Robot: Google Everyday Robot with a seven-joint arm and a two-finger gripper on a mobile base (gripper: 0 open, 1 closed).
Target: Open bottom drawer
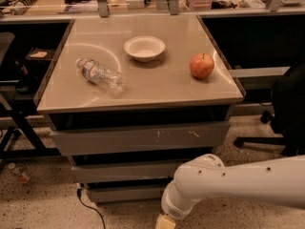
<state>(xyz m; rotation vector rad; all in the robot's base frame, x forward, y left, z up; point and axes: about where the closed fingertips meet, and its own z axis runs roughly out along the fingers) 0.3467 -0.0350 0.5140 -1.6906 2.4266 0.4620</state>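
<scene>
The bottom drawer (125, 193) is the narrowest of three grey drawers under the tan table top; its plain face sits flush and closed, low near the floor. My white arm (200, 182) comes in from the right and bends down in front of the drawer's right end. The gripper is at the picture's bottom edge, just below the white wrist, its cream fingers partly in view.
The mid-width drawer (126, 171) and the widest scratched drawer (143, 137) sit closed above. On the table top (162, 87) lie a plastic bottle (100, 74), a white bowl (144, 48) and a red apple (202, 66). A black chair (286, 113) stands right. A cable (88, 206) trails on the floor.
</scene>
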